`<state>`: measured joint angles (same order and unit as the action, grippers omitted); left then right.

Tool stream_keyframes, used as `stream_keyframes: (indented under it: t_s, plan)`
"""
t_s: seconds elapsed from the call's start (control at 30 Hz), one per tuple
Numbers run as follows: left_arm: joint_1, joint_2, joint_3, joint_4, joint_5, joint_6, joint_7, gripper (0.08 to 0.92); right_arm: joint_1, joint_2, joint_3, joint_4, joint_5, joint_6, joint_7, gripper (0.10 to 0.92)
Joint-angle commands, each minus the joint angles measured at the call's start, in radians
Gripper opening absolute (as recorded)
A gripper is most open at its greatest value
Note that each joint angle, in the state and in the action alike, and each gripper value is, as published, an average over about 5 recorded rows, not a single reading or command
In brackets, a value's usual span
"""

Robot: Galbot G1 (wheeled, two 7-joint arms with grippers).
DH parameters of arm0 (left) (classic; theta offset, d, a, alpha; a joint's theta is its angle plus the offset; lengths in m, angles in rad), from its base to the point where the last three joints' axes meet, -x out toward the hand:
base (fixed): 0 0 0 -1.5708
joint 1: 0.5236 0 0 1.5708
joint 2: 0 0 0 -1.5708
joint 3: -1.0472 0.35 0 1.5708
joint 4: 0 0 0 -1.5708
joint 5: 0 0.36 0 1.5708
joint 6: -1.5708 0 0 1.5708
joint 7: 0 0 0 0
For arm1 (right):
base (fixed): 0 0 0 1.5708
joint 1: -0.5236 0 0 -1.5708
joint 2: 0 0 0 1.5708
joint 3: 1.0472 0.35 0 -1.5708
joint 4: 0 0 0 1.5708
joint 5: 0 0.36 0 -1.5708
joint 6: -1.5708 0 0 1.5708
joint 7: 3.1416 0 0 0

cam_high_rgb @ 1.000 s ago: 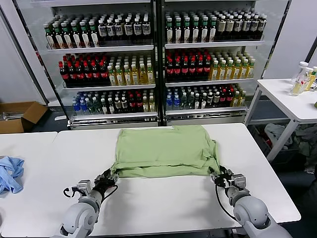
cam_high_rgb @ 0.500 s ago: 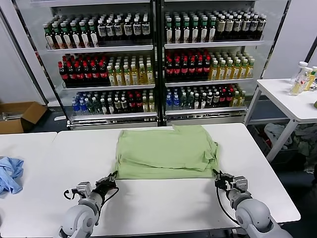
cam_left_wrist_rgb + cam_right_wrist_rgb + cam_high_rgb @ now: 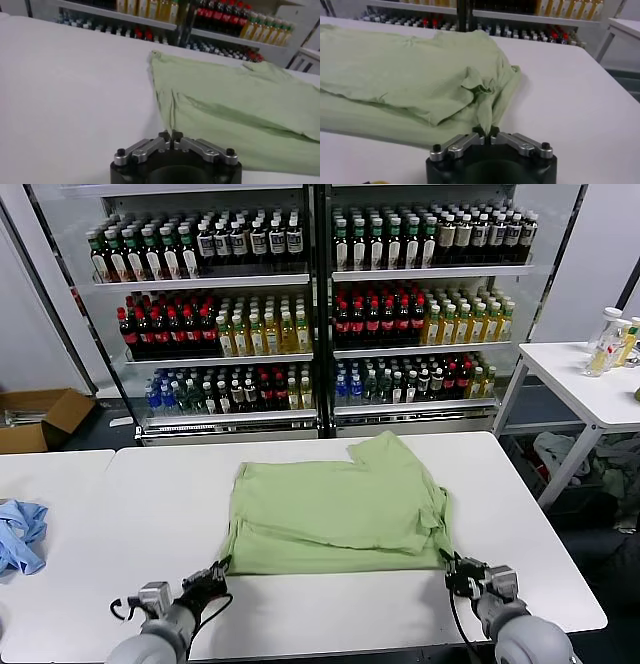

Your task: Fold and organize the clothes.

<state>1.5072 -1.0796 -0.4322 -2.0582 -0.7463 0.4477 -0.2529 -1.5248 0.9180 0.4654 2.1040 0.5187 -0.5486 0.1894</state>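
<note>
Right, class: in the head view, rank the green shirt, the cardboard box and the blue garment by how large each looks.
1. The green shirt, clearly the largest.
2. The cardboard box.
3. The blue garment; it is cut off by the picture's edge and sits nearer the camera than the box, so second and third places are unsure.

No readable text is showing anywhere. The bottles (image 3: 250, 244) on the shelves are carrying labels, but these are appearing only as small patches of colour, too small to read. The light green shirt (image 3: 335, 504), the white table (image 3: 330, 614) and the cardboard box (image 3: 35, 416) on the floor are showing no lettering, brand marks, numbers or signs that can be made out.
</note>
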Motion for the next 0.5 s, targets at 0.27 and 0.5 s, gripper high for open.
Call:
stream_keyframes:
  t_s: [0.27, 0.5]
  plan:
    - [0.359, 0.006, -0.101, -0.309, 0.077, 0.01, -0.006, 0.104, -0.204, -0.025, 0.141, 0.209, -0.086, 0.003, -0.002, 0.258]
    - [0.205, 0.06, -0.124, -0.277, 0.053, -0.007, -0.012, 0.28, -0.025, -0.067, 0.136, 0.18, 0.028, 0.044, 0.014, 0.448]
